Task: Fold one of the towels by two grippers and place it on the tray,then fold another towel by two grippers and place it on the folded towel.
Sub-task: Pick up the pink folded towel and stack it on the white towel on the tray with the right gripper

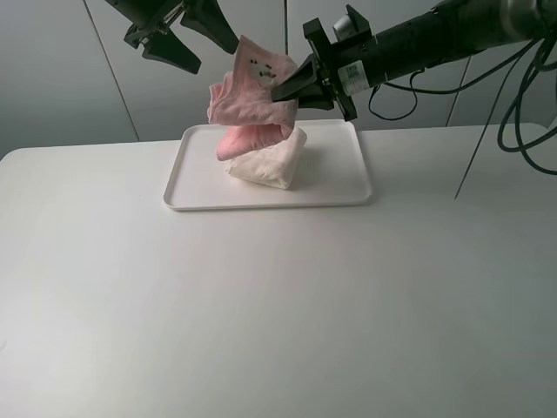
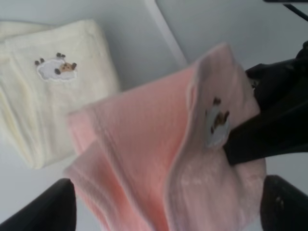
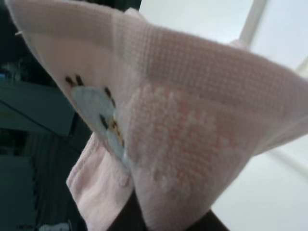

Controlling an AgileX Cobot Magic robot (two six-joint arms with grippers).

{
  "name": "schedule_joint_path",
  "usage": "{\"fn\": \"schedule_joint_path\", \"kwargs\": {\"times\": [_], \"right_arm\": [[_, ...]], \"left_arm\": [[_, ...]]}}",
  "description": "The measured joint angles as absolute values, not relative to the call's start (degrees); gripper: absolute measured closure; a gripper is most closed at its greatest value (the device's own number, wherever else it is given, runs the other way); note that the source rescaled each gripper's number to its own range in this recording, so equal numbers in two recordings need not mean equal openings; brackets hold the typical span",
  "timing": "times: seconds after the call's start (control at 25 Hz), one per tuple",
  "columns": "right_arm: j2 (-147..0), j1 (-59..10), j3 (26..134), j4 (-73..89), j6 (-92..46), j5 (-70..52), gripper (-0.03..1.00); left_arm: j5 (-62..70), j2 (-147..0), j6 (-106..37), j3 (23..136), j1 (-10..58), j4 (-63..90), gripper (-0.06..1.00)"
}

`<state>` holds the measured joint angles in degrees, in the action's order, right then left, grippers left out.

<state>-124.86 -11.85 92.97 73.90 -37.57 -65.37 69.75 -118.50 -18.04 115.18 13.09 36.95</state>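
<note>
The pale pink towel [image 1: 252, 96] hangs folded above the tray [image 1: 261, 202], and my right gripper [image 1: 287, 91] is shut on its right edge. Under it the cream towel [image 1: 265, 161] lies folded on the tray. My left gripper [image 1: 196, 43] is open, up and to the left of the pink towel, holding nothing. In the left wrist view the pink towel [image 2: 159, 163] with its sheep patch hangs between my open left fingertips [image 2: 48, 211], the right gripper [image 2: 274, 125] pinches it, and the cream towel [image 2: 57, 86] lies below. The pink towel [image 3: 192, 120] fills the right wrist view.
The white table [image 1: 261, 313] spreads wide in front of the tray and to both sides. Black cables [image 1: 522, 104] hang from the right arm at the far right. A grey panelled wall stands behind the table.
</note>
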Motion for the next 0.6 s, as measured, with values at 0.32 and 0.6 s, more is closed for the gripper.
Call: {"fn": "schedule_joint_path", "kwargs": {"times": [0.32, 0.6], "right_arm": [[-134.7, -11.9, 104.3, 73.8, -32.5, -62.7, 0.88], [-141.4, -12.4, 109.7, 77.4, -32.0, -59.9, 0.88]], "left_arm": [[69.8, -118.5, -19.3, 115.2, 13.2, 37.3, -0.04], [69.8, -118.5, -19.6, 115.2, 13.2, 37.3, -0.04]]}}
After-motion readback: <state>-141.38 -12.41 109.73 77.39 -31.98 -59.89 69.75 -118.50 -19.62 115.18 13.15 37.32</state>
